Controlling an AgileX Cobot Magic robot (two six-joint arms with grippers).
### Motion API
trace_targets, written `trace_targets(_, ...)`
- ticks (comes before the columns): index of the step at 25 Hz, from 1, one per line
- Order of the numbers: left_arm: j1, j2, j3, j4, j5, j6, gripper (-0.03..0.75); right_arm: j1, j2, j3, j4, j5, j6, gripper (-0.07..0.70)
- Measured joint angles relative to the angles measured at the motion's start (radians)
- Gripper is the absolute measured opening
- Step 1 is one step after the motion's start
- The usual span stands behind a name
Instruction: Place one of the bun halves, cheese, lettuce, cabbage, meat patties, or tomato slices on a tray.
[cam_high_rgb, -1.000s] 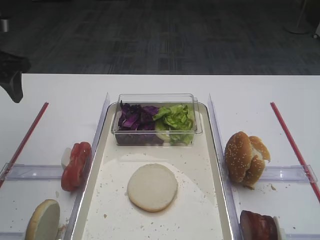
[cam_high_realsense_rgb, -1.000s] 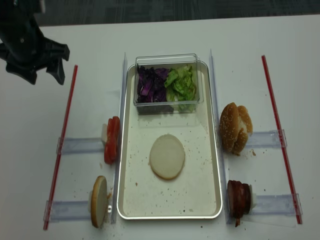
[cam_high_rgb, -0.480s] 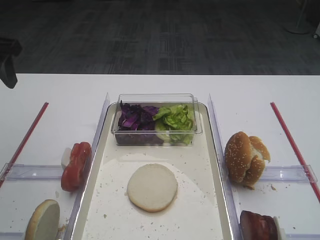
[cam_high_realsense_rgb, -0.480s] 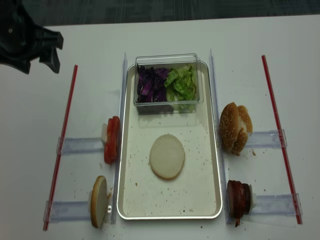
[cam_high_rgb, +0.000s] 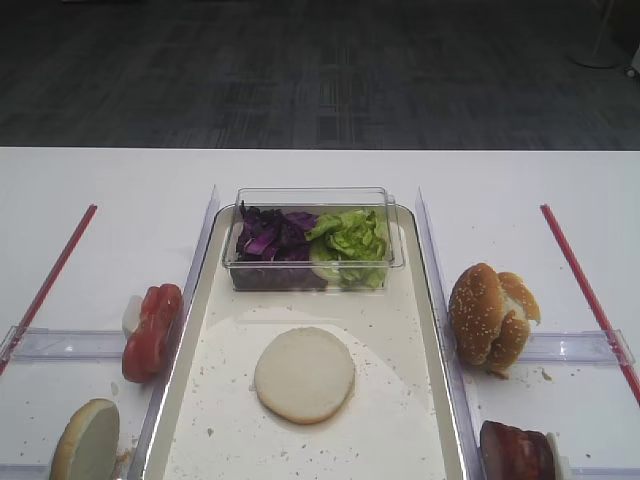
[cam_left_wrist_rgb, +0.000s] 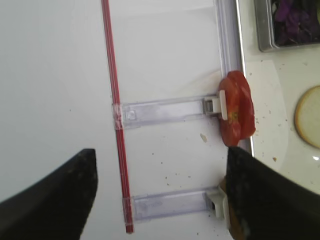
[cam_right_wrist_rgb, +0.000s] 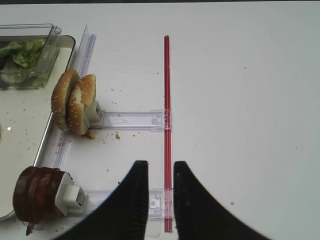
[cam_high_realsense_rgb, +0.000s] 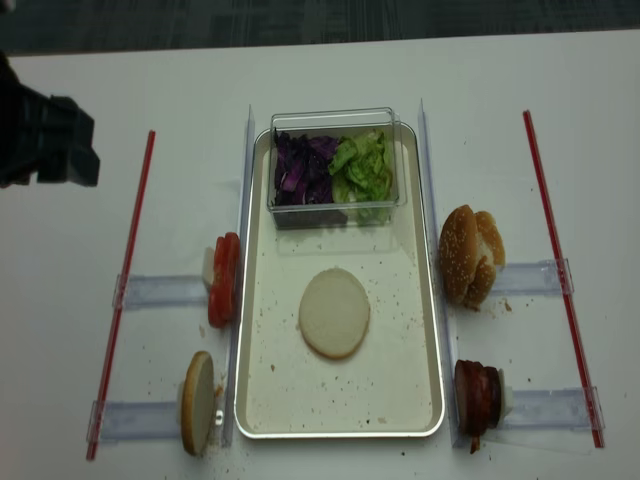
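A pale bun half (cam_high_realsense_rgb: 334, 312) lies flat on the cream tray (cam_high_realsense_rgb: 392, 375), also bun half (cam_high_rgb: 304, 374). Purple cabbage (cam_high_realsense_rgb: 297, 170) and green lettuce (cam_high_realsense_rgb: 362, 168) fill the clear box at the tray's far end. Left of the tray stand tomato slices (cam_high_realsense_rgb: 224, 280) and another bun half (cam_high_realsense_rgb: 197, 402). Meat patties (cam_high_realsense_rgb: 478, 397) stand at the right. No cheese is in view. My left gripper (cam_left_wrist_rgb: 160, 197) is open and empty above the table left of the tomato slices (cam_left_wrist_rgb: 236, 112). My right gripper (cam_right_wrist_rgb: 160, 200) is slightly open and empty, right of the patties (cam_right_wrist_rgb: 36, 200).
A sesame bun (cam_high_realsense_rgb: 470, 255) stands in a clear holder right of the tray. Red strips (cam_high_realsense_rgb: 125, 290) (cam_high_realsense_rgb: 560, 270) run along both sides of the table. The dark left arm (cam_high_realsense_rgb: 45, 140) hangs at the far left edge.
The left arm has drawn back to the left, but still shows in the first overhead view. Its fingers no longer show in the other one. The food has not moved.
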Motion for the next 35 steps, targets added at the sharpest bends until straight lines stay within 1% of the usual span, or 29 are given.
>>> trace_targets(5,0.000,-0.170,0.147,0.000,0.001,0.002,0.493,0.000,0.000,0.000,0.000,0.000,0.000,0.175)
trace_targets(7,0.000,-0.248,0.221,0.000,0.003,0.004,0.493,0.000,0.000,0.000,0.000,0.000,0.000,0.175)
trace_targets(11,0.000,-0.395,0.359,-0.002,-0.012,0.004,0.493,0.000,0.000,0.000,0.000,0.000,0.000,0.175)
trace_targets(16,0.000,-0.585,0.487,-0.018,-0.023,0.006,0.493,0.000,0.000,0.000,0.000,0.000,0.000,0.175)
trace_targets(21,0.000,-0.753,0.550,-0.031,-0.023,0.006,0.493,0.000,0.000,0.000,0.000,0.000,0.000,0.175)
trace_targets(24,0.000,-0.833,0.575,-0.031,-0.014,0.006,0.493,0.000,0.000,0.000,0.000,0.000,0.000,0.175)
trace_targets(27,0.000,-0.902,0.600,-0.031,0.008,0.006,0.493,0.000,0.000,0.000,0.000,0.000,0.000,0.175)
trace_targets(35,0.000,-1.038,0.676,-0.031,0.022,0.008,0.493,0.000,0.000,0.000,0.000,0.000,0.000,0.175)
